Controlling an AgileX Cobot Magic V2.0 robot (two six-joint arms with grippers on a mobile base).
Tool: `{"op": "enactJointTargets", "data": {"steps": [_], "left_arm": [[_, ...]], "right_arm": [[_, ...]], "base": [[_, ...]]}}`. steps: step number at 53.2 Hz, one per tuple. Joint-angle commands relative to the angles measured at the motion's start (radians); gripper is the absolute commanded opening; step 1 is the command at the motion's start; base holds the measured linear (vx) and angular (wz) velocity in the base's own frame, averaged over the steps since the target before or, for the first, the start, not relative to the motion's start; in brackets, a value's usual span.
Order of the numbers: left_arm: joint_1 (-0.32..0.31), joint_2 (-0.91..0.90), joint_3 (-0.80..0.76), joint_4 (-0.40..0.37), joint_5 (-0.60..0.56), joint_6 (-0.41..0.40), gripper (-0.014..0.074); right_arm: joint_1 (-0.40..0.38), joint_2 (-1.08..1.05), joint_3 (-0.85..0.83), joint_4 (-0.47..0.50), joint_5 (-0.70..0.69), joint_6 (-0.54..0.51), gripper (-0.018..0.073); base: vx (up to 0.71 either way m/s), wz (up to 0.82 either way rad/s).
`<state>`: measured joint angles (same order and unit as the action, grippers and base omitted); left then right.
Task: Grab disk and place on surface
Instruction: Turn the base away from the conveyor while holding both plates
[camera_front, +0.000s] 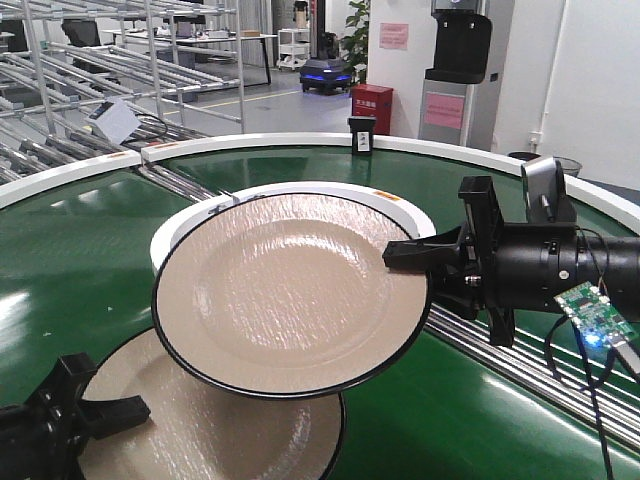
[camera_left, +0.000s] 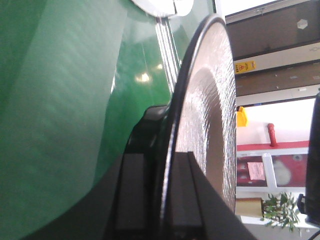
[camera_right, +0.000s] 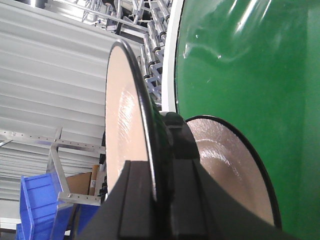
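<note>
Nearest, at the lower left of the front view, the left gripper (camera_front: 115, 410) is clamped on the edge of the lower plate (camera_front: 220, 430), a beige dish with a thin black rim. The left wrist view shows its rim pinched between the two fingers (camera_left: 132, 195). This plate hangs above the belt and does not rest on it.

Above it and partly over it, the raised plate (camera_front: 285, 295) fills the centre of the frame. It is the same beige with a black rim, glossy, with fine streaks across its well. The right gripper (camera_front: 405, 255) holds it by the right edge alone, closed tight on the rim.

Both plates hang over the green conveyor belt (camera_front: 70, 270); the dark tabletop is in no view.

The main risks:
- An edge-only pinch on a slick glaze may let a plate tip or slip out.
- Because the plates overlap, moving either arm carelessly could knock one rim against the other.

Behind are the belt's white rim (camera_front: 400, 205), a roller rail (camera_front: 520, 365) and, far back, a red box (camera_front: 371, 105).
</note>
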<state>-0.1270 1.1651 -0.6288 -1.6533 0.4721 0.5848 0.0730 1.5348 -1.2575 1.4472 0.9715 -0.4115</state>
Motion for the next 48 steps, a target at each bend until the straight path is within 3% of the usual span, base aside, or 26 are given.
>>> {"op": "enactJointTargets", "data": {"steps": [1,26,48], "left_arm": [[-0.004,-0.026,-0.046,-0.078,0.050,-0.015,0.0001],[-0.004,-0.026,-0.046,-0.078,0.050,-0.015,0.0001],[-0.004,-0.026,-0.046,-0.078,0.050,-0.015,0.0001]], "right_arm": [[-0.003,-0.051,-0.043,0.128,0.016,0.003,-0.0008],[-0.003,-0.051,-0.043,0.128,0.016,0.003,-0.0008],[-0.003,-0.051,-0.043,0.128,0.016,0.003,-0.0008]], "base": [[-0.23,-0.08],[-0.26,-0.23],[-0.22,-0.52]]}}
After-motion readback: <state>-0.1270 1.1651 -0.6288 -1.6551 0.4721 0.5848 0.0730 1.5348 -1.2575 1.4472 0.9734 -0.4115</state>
